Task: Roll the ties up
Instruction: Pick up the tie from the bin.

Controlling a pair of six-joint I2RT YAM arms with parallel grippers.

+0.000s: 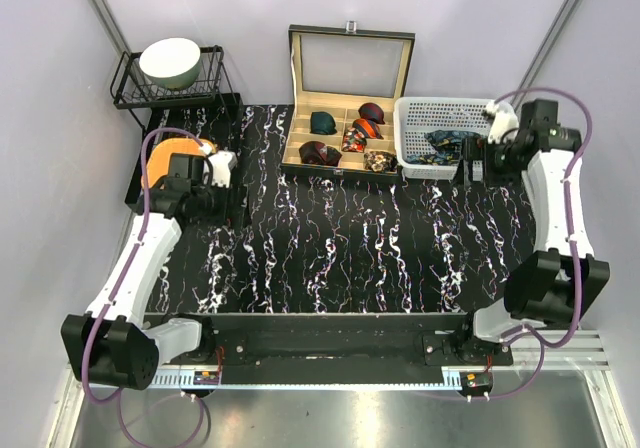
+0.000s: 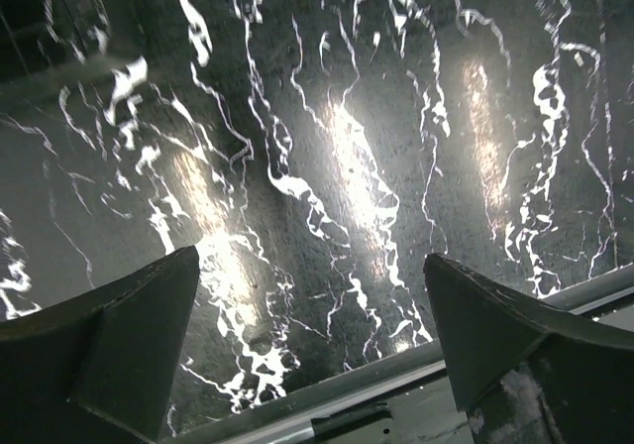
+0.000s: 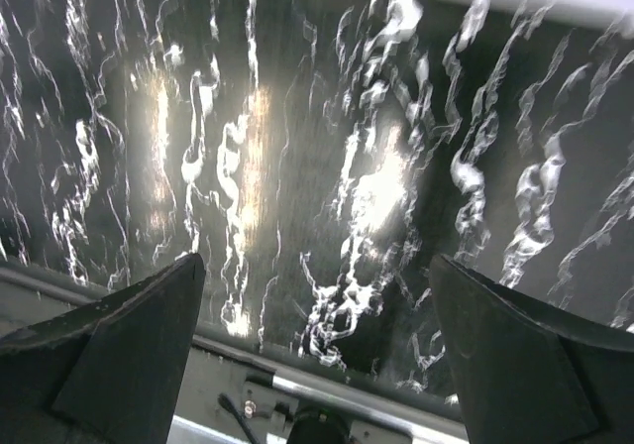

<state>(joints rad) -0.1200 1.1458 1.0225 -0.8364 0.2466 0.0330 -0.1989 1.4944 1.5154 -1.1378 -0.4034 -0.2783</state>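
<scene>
**A:** Marbled black surface [image 1: 340, 258], pale walls. Where was the navy tie [image 1: 443, 146]?

**B:** It lay heaped in the basket [image 1: 415, 118] at the back right. That stood just beside the box [image 1: 350, 65], which held the coiled ties [image 1: 322, 122].

**A:** And the hands?

**B:** The left hand [image 2: 309, 266] and right hand [image 3: 317, 266] both had their fingers spread wide, gripping nothing, over the surface.

**A:** How would the tie handle?

**B:** Light, limp and probably slick, I judged, so it would sag and slip. Pinching one end across its width looked best. I couldn't tell which end lay on top of the heap.
</scene>
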